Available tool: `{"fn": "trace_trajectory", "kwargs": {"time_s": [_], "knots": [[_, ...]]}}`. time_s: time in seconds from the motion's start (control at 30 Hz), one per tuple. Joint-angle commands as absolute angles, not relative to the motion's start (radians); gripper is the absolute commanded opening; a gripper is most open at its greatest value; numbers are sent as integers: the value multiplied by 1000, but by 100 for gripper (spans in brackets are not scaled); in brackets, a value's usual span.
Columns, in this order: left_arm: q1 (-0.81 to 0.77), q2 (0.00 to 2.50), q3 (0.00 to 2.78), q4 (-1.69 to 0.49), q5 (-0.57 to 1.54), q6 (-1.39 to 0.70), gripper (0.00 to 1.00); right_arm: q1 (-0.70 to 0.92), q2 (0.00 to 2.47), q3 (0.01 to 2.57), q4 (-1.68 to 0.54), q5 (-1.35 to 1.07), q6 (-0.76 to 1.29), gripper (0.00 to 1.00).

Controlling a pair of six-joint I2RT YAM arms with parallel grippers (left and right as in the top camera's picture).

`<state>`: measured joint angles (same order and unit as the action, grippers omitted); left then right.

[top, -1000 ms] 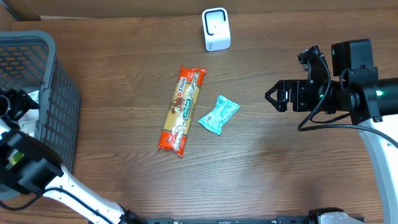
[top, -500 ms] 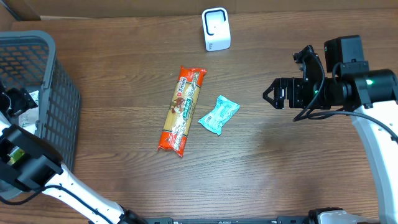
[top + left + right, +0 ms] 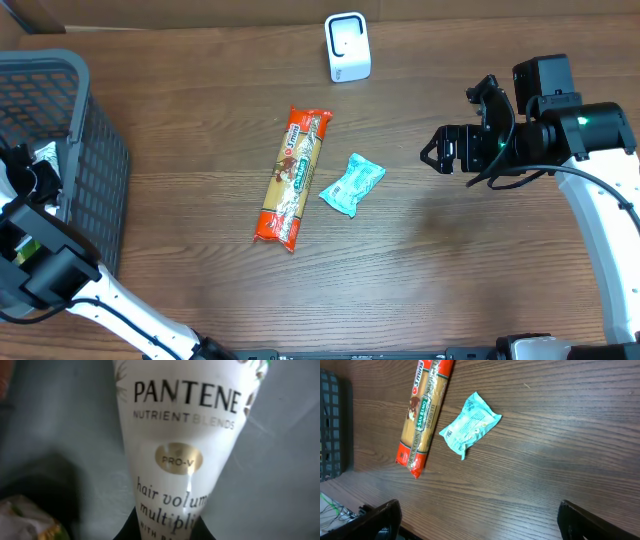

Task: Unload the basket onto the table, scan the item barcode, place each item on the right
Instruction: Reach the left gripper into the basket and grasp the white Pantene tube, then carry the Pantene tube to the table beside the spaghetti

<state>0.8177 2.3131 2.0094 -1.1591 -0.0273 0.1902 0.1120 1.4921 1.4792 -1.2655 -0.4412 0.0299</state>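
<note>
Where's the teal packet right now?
Overhead view: the teal packet lies mid-table, just right of the spaghetti pack without touching it, and nearer the robot than the white scanner at the far edge.

Left wrist view gives you tube (image 3: 175,460): "PANTENE", "NUTRIENT BLENDS", gold badge "PRO-V", script "hair volum… multipli…" cut off by tube's edge. Right wrist view: you can read "SAN REMO" and "SPAGHETTI" on pasta pack (image 3: 422,415). Print on teal pouch (image 3: 470,425) too small for you to read.
</note>
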Motion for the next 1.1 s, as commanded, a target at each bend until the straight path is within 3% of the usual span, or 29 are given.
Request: {"fn": "trace_trajectory", "kwargs": {"time_s": [0.0,0.37,0.57,0.8,0.93,1.07], "knots": [[815,2322,2130,-1232,26,111,4,118,1488,1498,-1262,-447,25,100],[770,2122,2636,-1406,347,-33,4,118,1488,1498,-1258,-447,25,100],[733,1898,2735,-1414,511,-68,4,118,1488,1498,-1270,-447,25,100],[561,1724,2735,-1561,508,-67,4,118,1488,1498,-1282,-447,25,100],[398,1737,2716,-1690,384,-67,4,118,1488,1498,-1282,-447,25,100],[232,1747,2552,-1677,305,-64,4,118,1488,1498,-1285,-447,25,100]]}}
